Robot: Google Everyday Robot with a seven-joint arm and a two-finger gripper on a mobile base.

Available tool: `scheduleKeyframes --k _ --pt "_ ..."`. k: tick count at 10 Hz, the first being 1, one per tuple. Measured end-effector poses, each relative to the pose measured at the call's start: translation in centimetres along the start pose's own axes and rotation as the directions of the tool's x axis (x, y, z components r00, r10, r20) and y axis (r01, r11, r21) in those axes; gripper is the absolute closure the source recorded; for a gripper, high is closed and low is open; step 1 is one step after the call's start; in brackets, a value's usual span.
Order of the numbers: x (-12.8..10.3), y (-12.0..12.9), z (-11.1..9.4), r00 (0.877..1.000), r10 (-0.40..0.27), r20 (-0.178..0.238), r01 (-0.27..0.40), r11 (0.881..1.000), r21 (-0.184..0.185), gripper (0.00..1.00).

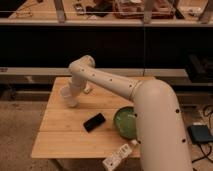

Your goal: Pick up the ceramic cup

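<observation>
- Cup (68, 97): on bench (60, 135), far-left area, upright, rim up.
- Gripper (75, 91): at end of arm, right at the cup, apparently touching; jaws state: cannot tell, arm hides them.
- Other items: black phone (94, 121) mid-bench, green plate (125, 121) to its right, white block (88, 88) behind cup, white bottle (116, 156) at front edge.
- Step (est.): grasp phase; lift not yet evident.
- Next: confirm firm pinch on cup wall, then raise straight up, clear of block.
</observation>
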Motion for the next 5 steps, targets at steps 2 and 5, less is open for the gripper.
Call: scheduleKeyframes --k 2,5 --pt "-0.2 -1.2 -2.5 1.0 -0.011 0.004 0.011 0.999 0.031 1.0" --pt "-1.0 -1.6 -9.3 0.999 -0.045 0.002 0.045 0.998 0.046 1.0"
